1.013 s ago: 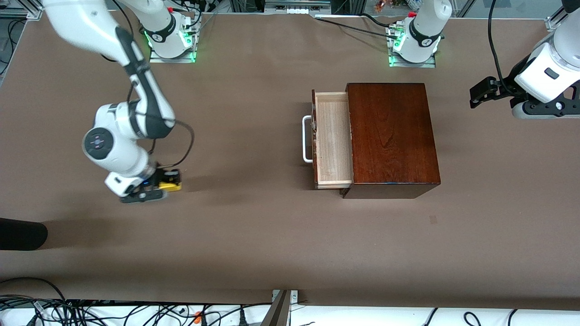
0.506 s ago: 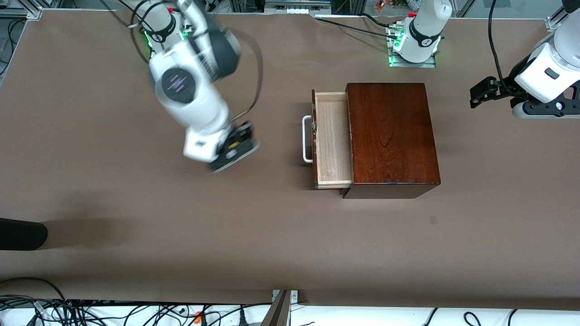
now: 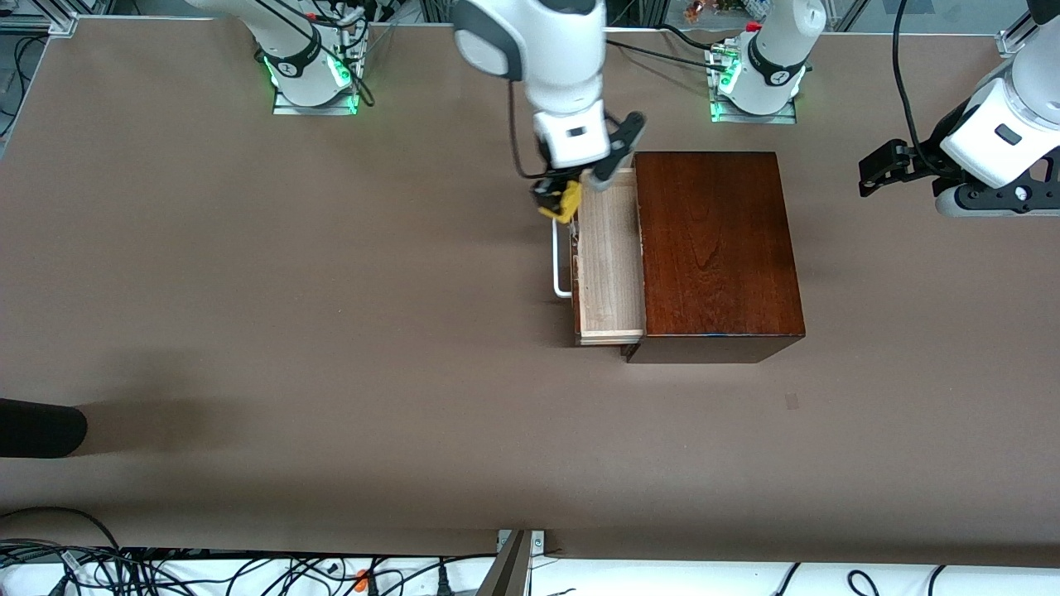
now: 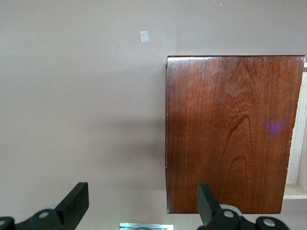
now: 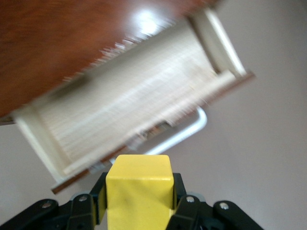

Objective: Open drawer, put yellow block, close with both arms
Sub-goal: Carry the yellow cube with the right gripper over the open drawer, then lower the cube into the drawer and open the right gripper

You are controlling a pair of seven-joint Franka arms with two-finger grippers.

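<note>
The drawer (image 3: 611, 257) stands pulled out of the mahogany box (image 3: 716, 248), its pale tray empty and its white loop handle (image 3: 561, 257) toward the right arm's end. My right gripper (image 3: 563, 199) is shut on the yellow block (image 3: 568, 201) and holds it in the air over the drawer's front edge, by the handle. In the right wrist view the block (image 5: 139, 191) sits between the fingers (image 5: 98, 199) above the tray (image 5: 134, 96). My left gripper (image 3: 879, 170) waits open and empty at the left arm's end of the table, beside the box (image 4: 230, 134).
A dark rounded object (image 3: 41, 426) lies at the table's edge at the right arm's end, nearer the camera. A small tape mark (image 3: 792, 401) is on the brown table nearer the camera than the box. Cables run along the near edge.
My right arm has swung from the right arm's end of the table, carrying the yellow block up and across to over the open drawer. The left arm has not moved.
</note>
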